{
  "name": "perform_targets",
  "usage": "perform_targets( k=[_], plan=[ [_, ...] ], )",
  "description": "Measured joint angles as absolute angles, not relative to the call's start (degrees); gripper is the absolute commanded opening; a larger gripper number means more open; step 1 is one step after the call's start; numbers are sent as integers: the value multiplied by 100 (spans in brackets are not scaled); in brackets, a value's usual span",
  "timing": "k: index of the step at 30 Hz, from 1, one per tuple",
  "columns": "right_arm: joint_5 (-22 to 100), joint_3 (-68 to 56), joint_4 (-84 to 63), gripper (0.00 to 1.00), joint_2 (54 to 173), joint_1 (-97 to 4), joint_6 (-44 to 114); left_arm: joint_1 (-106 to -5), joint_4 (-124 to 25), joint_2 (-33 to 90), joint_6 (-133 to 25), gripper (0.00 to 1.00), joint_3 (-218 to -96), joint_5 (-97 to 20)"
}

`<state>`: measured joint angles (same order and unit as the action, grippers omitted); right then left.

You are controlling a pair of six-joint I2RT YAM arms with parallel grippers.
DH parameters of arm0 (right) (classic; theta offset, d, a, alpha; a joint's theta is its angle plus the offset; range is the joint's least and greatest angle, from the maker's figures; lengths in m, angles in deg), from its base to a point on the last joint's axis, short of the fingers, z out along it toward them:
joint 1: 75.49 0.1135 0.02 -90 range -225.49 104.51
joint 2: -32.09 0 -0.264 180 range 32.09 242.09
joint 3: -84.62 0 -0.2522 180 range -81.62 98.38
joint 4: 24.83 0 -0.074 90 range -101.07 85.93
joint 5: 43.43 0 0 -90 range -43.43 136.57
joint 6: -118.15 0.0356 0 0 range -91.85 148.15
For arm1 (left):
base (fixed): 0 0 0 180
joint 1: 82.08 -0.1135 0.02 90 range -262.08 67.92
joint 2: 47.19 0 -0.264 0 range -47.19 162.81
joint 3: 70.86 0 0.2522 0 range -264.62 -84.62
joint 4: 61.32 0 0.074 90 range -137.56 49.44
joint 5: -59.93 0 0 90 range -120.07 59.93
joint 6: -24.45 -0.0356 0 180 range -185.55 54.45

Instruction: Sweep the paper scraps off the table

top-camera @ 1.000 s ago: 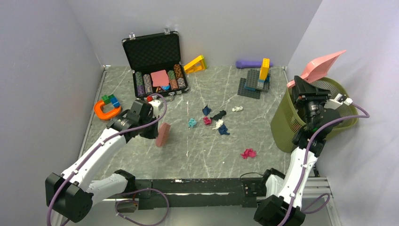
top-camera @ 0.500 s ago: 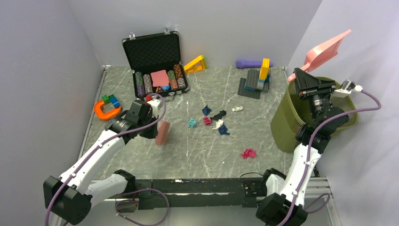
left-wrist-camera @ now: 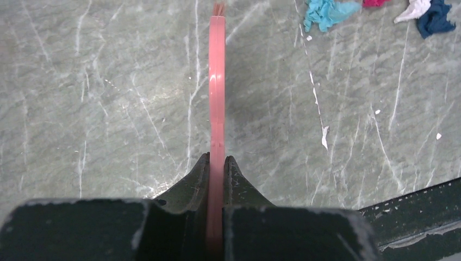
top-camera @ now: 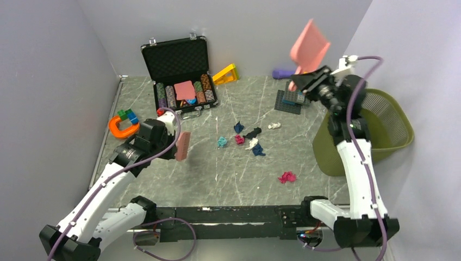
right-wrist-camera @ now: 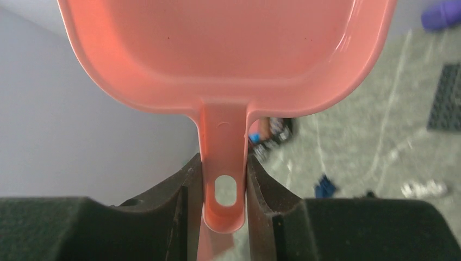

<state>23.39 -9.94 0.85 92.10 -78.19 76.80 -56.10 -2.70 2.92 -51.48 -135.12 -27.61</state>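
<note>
Plain, bare, pale lilac-grey back wall (top-camera: pixel 244 22) and side walls (top-camera: pixel 49 81) under soft, even light.

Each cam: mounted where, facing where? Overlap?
Top external: above and behind the bases, looking down on the table; left arm and right arm show.
Left wrist: on the left gripper, looking down past the brush at the table; its fingers show.
Right wrist: on the right gripper, looking along the dustpan at wall and table; its fingers show.
Shared: top and left wrist see the teal paper scrap.
</note>
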Motion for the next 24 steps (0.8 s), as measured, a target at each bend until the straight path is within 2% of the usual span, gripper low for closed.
perform_targets(
  k=[6,12,19,24],
  plan=[
    [3524,-1141,1390,0,9923,-6578,6821,-5610,-347,65,-4895,0,-13514,-2553],
    [4621,-1375,2337,0,10192,-6101,6348,-5610,-620,373,-4595,0,-13663,-2826],
    [5526,-1379,3010,0,10047,-6066,6346,-5529,-2019,1909,-3564,0,-14185,-4343],
    [5829,-1375,3447,0,9680,-6034,6558,-4950,-3000,3588,-2860,0,-14957,-5060]
  ],
)
